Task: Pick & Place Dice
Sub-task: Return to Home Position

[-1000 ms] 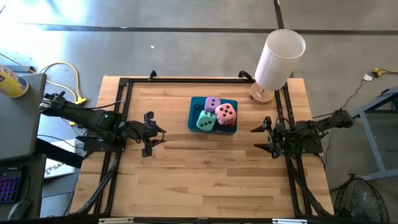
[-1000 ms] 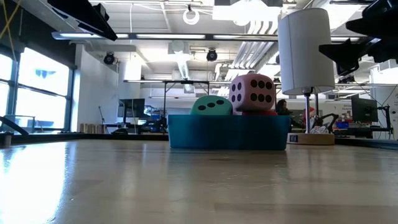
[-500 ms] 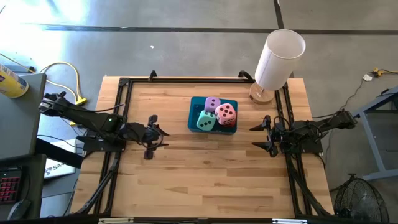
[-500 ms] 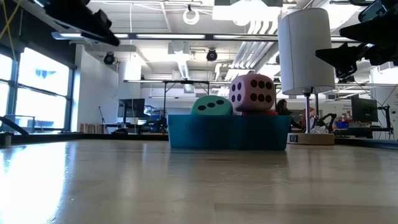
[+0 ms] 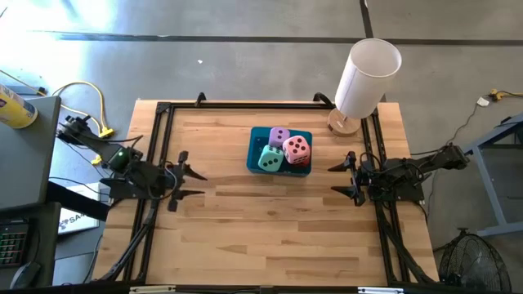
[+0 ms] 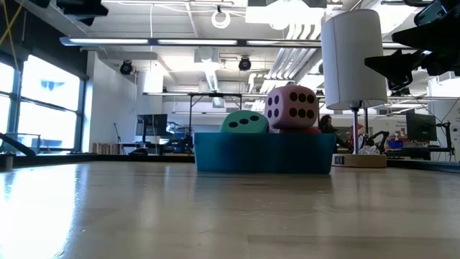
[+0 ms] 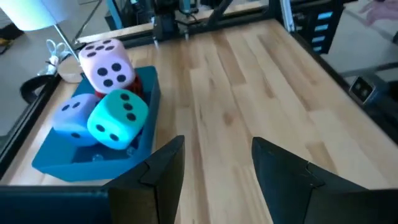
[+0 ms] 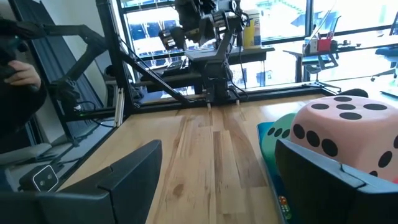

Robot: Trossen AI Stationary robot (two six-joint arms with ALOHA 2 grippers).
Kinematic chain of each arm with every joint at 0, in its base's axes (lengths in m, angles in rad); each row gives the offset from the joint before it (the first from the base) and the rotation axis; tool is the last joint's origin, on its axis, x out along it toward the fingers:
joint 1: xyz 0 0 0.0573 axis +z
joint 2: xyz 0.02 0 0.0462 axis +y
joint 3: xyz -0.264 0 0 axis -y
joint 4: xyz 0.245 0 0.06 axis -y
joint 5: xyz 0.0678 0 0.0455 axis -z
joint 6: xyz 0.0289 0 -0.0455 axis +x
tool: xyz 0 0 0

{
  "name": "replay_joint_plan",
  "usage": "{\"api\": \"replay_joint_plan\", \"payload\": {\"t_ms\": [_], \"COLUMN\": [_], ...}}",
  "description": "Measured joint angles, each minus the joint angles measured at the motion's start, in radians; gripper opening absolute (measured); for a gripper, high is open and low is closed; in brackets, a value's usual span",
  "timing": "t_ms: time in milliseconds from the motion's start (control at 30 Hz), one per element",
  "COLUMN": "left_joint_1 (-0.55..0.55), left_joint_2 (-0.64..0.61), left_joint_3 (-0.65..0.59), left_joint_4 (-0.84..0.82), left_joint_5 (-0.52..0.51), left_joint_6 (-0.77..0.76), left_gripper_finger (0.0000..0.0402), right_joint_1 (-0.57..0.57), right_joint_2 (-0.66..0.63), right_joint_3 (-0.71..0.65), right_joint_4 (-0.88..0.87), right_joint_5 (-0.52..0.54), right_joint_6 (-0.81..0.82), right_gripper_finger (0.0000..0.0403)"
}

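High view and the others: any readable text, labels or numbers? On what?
Nothing reads in full.
White sheet left of the table: dark print, too small.
Yellow bottle: label blurred.
Stand base: sticker too small.
Dice: pips only, no digits.

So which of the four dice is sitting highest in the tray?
The pink die: it is perched on the red die, while the mint green die and the lilac die sit lower in the teal tray.
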Motion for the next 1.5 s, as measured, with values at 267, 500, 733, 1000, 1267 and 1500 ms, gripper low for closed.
{"api": "replay_joint_plan", "payload": {"t_ms": [267, 500, 733, 1000, 1267, 1500], "left_joint_1": [0.002, 0.055, 0.106, 0.157, 0.269, 0.334], "left_joint_2": [-0.080, -0.109, -0.108, -0.108, -0.107, -0.120], "left_joint_3": [-0.253, -0.460, -0.536, -0.540, -0.642, -0.654], "left_joint_4": [0.245, 0.499, 0.503, 0.529, 0.693, 0.694], "left_joint_5": [0.000, -0.007, 0.132, 0.228, 0.339, 0.396], "left_joint_6": [0.090, 0.117, 0.026, 0.042, 0.042, 0.028], "left_gripper_finger": [0.0179, 0.0179, 0.0179, 0.0179, 0.0179, 0.0179], "right_joint_1": [0.000, 0.000, 0.000, 0.000, 0.000, 0.000], "right_joint_2": [0.000, 0.000, 0.000, 0.000, 0.000, 0.000], "right_joint_3": [0.000, 0.000, 0.000, 0.000, 0.000, 0.000], "right_joint_4": [0.000, 0.000, 0.000, 0.000, 0.001, 0.003], "right_joint_5": [0.000, 0.000, 0.000, 0.000, 0.000, 0.000], "right_joint_6": [0.000, 0.000, 0.000, 0.000, 0.000, 0.000], "right_gripper_finger": [0.0305, 0.0305, 0.0305, 0.0305, 0.0305, 0.0305]}}
